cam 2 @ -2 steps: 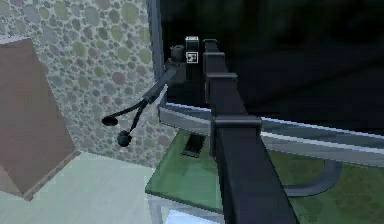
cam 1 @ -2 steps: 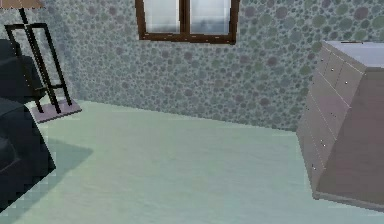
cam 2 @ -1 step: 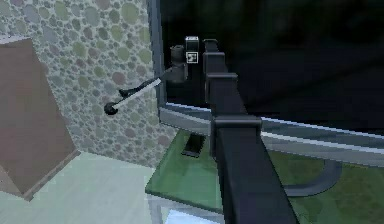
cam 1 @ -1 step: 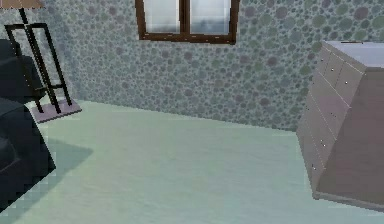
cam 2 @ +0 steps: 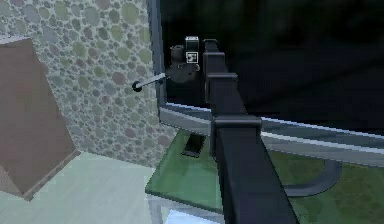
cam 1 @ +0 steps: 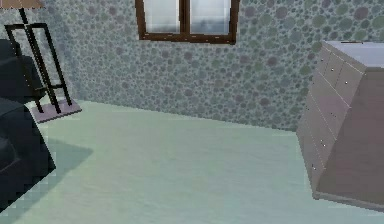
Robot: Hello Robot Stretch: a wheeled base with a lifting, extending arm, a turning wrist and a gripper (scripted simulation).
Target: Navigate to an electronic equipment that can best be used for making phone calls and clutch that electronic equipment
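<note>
My arm point(cam 2: 235, 150) rises as a dark bar from the bottom of the arm side view, with two white marker squares point(cam 2: 192, 50) at its far end. Left of them is the gripper point(cam 2: 143, 84), its thin fingers pointing left past the edge of a large dark television screen point(cam 2: 290, 60). Only the spotted wall lies behind the fingertips, and the gripper holds nothing. The television stands on a green glass-topped stand point(cam 2: 185, 180).
In the forward view a pale floor point(cam 1: 180, 160) runs to a spotted wall with a brown-framed window point(cam 1: 187, 20). A dark sofa point(cam 1: 15, 130) and a floor lamp point(cam 1: 40, 60) stand left. A mauve dresser point(cam 1: 350, 120) stands right, the same dresser point(cam 2: 30, 110) left of the television.
</note>
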